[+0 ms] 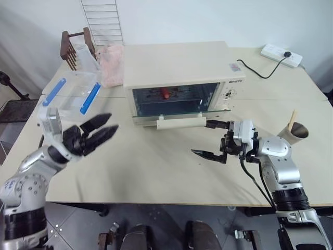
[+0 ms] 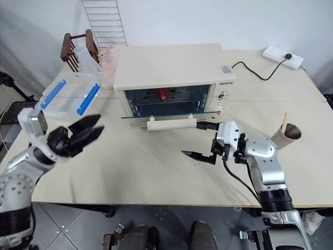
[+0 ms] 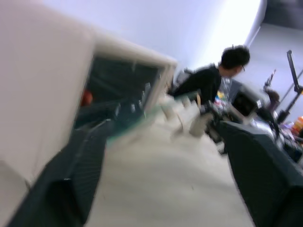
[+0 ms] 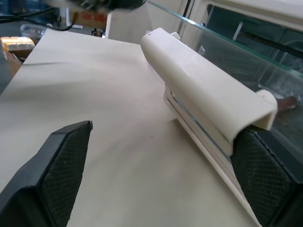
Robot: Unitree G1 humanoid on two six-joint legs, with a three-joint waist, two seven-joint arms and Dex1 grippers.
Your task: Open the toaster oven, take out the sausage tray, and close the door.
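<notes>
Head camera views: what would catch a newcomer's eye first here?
The cream toaster oven at mid-table, its glass door swung down only partway, a red sausage visible inside. The right claw hangs open at the right end of the door's bar handle, one finger beside it. At the table's left, the left claw is raised above the tabletop.

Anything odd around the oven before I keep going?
Nothing stands out. The door hangs partly open, the right hand open at the end of its handle. The sausage lies inside the toaster oven.

Pale table (image 1: 156, 172); white walls (image 1: 182, 21); grey tiled floor (image 1: 78, 219)
</notes>
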